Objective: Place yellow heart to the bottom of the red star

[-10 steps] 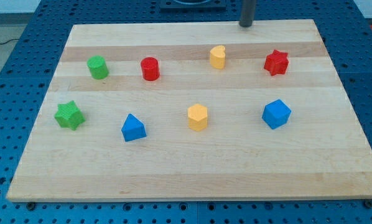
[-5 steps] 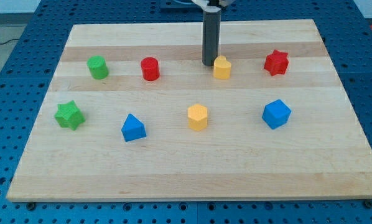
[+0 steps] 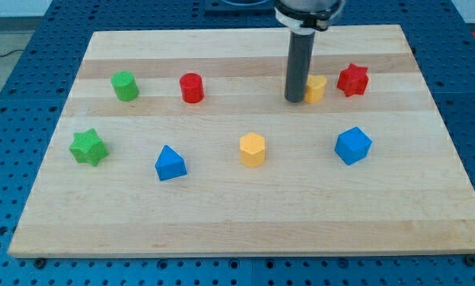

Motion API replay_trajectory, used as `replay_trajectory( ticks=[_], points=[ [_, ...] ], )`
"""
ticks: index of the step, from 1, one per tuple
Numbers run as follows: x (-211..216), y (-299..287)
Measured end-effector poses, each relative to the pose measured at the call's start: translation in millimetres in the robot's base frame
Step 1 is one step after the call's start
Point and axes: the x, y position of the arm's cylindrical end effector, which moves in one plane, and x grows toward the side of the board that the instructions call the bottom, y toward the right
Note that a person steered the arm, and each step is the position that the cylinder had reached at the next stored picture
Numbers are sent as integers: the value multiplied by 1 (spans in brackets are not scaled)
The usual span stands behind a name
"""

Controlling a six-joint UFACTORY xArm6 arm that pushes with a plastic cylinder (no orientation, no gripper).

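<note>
My tip (image 3: 294,100) rests on the counter (image 3: 222,214) right against the yellow heart (image 3: 315,88), which lies at about two o'clock from it, touching or nearly so. There is no hand on this arm, only the plain rod, so nothing opens or clamps. The heart sits just beside the red star (image 3: 353,79), at the star's nine o'clock and a touch lower, not yet at its six o'clock. The coming move turns on that offset: I judge the heart has to go toward four o'clock to end under the star, so my tip would need to press from its ten o'clock side. The rod stands at the heart's near edge, but its shape can still be read here.
</note>
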Motion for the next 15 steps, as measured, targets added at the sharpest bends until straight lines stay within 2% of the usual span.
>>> replay_trajectory(
  ticks=[1, 2, 3, 6, 8, 9, 10, 12, 13, 14, 15],
  points=[
    [0, 10],
    [-1, -23],
    [-3, -18],
    [-1, 73],
    [13, 41],
    [35, 82],
    [18, 101],
    [-40, 101],
    [-36, 110],
    [0, 147],
    [20, 132]
  ],
)
